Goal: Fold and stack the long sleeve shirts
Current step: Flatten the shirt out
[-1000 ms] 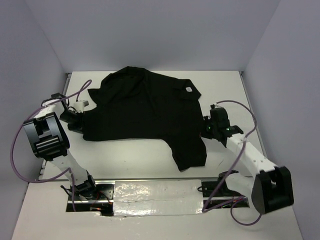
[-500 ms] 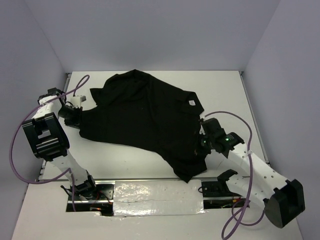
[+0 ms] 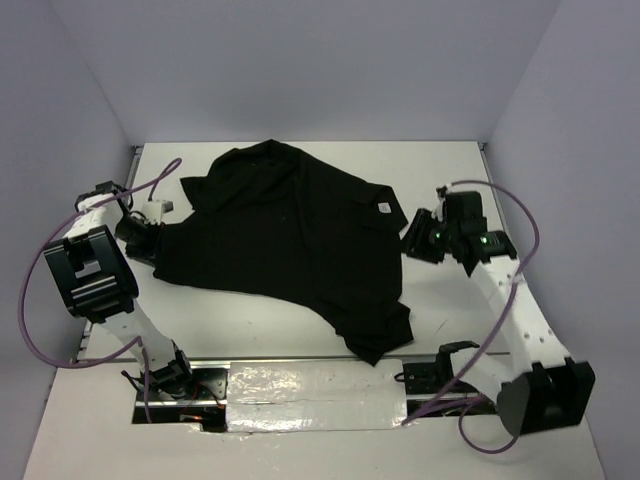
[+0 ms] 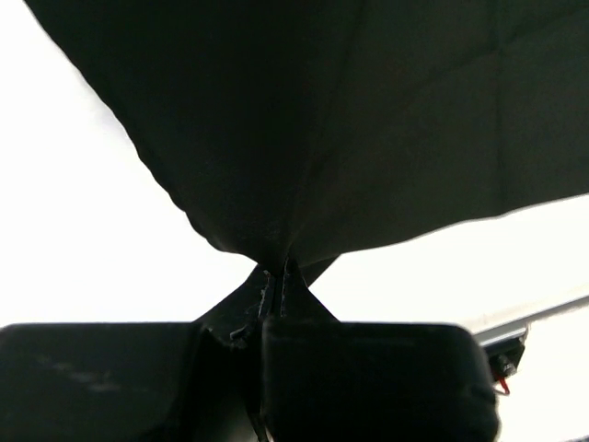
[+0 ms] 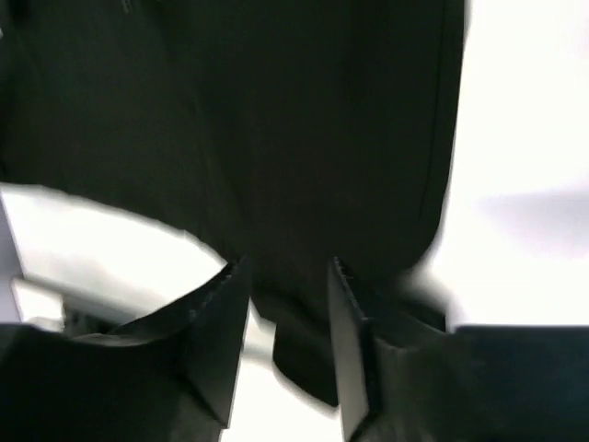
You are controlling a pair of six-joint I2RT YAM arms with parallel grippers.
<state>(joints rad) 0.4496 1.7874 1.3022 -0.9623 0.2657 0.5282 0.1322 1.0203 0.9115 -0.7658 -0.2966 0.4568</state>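
Pale lavender walls close in a white surface (image 3: 450, 170) on three sides. Along its near edge runs a strip of crinkled silver tape (image 3: 310, 395), with the two arm bases bolted at either end and purple cables (image 3: 30, 300) looping off them.

Just beyond the tape lies the nearest corner of the long sleeve shirt (image 3: 290, 235), a bunched black tip right of the middle of the near edge. From there the plain black fabric spreads back and leftward across the middle of the surface, rumpled rather than flat, and its farthest fold reaches close to the far edge, left of centre.

At the left edge of the surface the left claw (image 3: 150, 240) is pinched tight on the shirt's left hem. The left wrist view shows the cloth drawn into a point between the closed tips and fanning out above them.

Toward the right edge, the right claw (image 3: 412, 240) sits just beside the shirt's right border, with its jaws standing apart. The blurred right wrist view shows a clear gap between its fingers (image 5: 221, 341), with black fabric beyond and nothing gripped.

A small white neck label (image 3: 380, 208) shows on the shirt just beyond the right claw.
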